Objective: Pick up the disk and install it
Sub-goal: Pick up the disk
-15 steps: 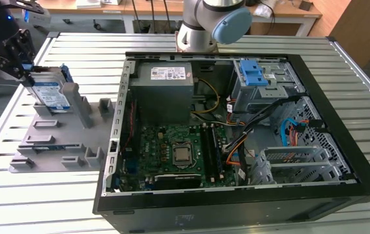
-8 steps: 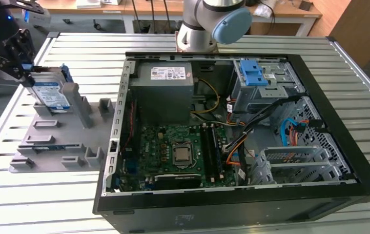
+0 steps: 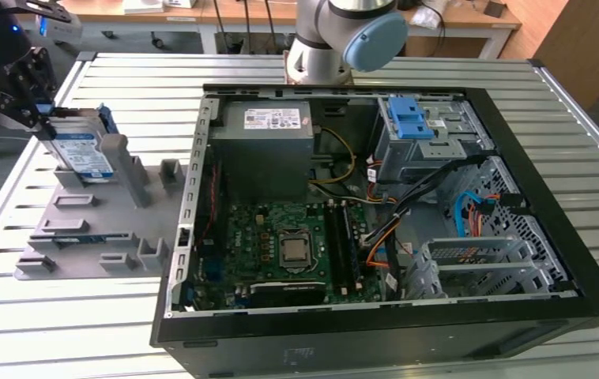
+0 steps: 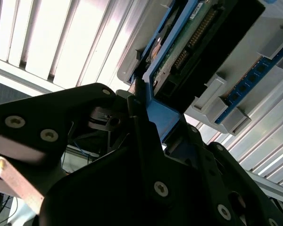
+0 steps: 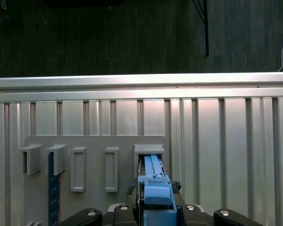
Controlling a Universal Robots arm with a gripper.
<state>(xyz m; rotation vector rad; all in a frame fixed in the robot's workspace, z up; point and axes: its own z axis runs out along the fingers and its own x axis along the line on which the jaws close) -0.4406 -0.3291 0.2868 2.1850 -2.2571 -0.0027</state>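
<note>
Computer case [image 3: 384, 339] open, disk [image 3: 80, 154] outside it — clamped.
Slatted table [image 3: 152, 71] carries the case and, on the exterior view's left, a grey fixture [image 3: 88, 237]; the gripper [image 3: 44, 122] is closed on the disk's blue frame, disk standing on edge at the fixture's end slot.

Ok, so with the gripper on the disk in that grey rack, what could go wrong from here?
The gripper holds the disk by the thin edge of its blue frame, so it may slip or tilt. The disk stands in a slot of the grey holder; a crooked pull could jam it. Loose cables cross the open computer case and might snag the disk.
</note>
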